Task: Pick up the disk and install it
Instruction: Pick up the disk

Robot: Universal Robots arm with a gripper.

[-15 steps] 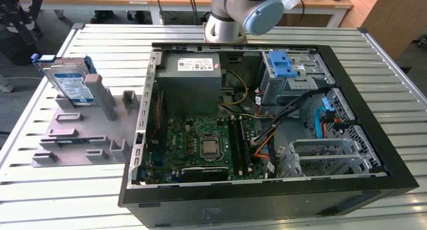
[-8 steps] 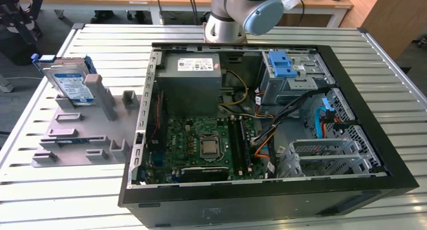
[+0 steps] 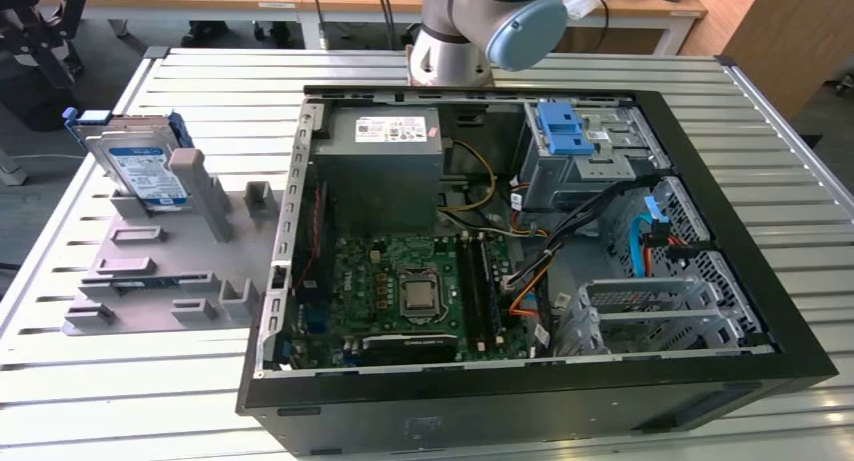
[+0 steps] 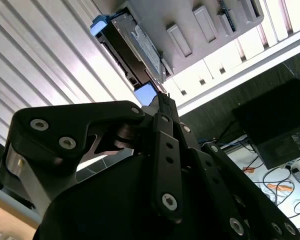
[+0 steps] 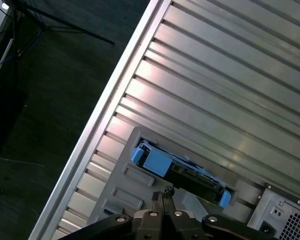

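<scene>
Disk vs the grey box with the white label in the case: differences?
The disk is slim and stands on edge in the grey rack outside the case; the grey box is far bulkier and sits inside it. The disk has a blue frame; the grey box has none. Both carry labels.

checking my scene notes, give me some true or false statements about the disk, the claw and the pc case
1. The disk stands on edge in the grey holder. True.
2. The claw grips the disk. False: in both wrist views the claw is shut on nothing and apart from the disk.
3. The computer case lies open, its motherboard in sight. True.
4. The disk sits inside the case. False: it is in the holder on the slatted table, to the exterior view's left of the case.
</scene>
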